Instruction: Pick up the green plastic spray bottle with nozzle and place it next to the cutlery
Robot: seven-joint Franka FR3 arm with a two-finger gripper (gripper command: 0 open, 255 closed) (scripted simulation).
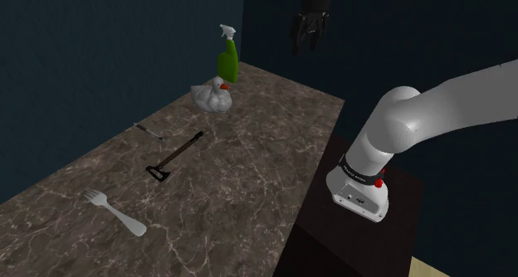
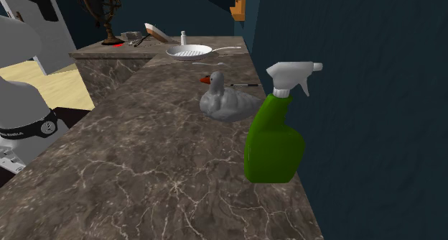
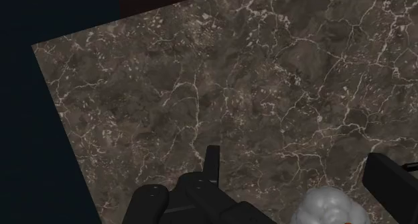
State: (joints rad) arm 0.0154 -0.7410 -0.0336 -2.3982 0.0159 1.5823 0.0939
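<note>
Fingers (image 3: 392,182): black, spread wide apart, nothing held and nothing touched. In the shoulder view they hang high over the dark, white-veined marble bench (image 1: 249,184), pointing down at it.

Task thing: upright green plastic spray bottle with a pale grey trigger nozzle (image 1: 228,58). It stands well below the fingers and off to the shoulder view's left of them, at the far end of the bench, close against the dark blue wall (image 2: 373,95).

Neighbour: a grey duck figure with an orange-red beak (image 2: 226,100) sits near the bottle. The second exterior view shows a gap between the two. In the wrist view the duck lies far beneath the fingers, roughly between them.

Cutlery: a pale grey fork (image 1: 114,211) lies well apart from the fingers, at the bench's near end in the shoulder view. A dark long-handled tool (image 1: 176,157) and a thin grey utensil (image 1: 149,130) lie between the fork and the bottle.

Handling, judged:
- The bottle is probably light, though its fill cannot be read through the opaque green.
- The wall is expected to be smooth and thin, so it is likely to give under a hard squeeze and to slip under a weak one.
- The bottle is tall, with the trigger head overhanging, so tipping is likely if it is nudged high up.

Hold, judged: the body is best taken across its narrower faces, on the upper part just under the shoulder. The trigger and neck are to be avoided. A moderate closing force is advised. The wall side is closed off, so an approach from above or from the open bench side is preferred, clear of the duck.
</note>
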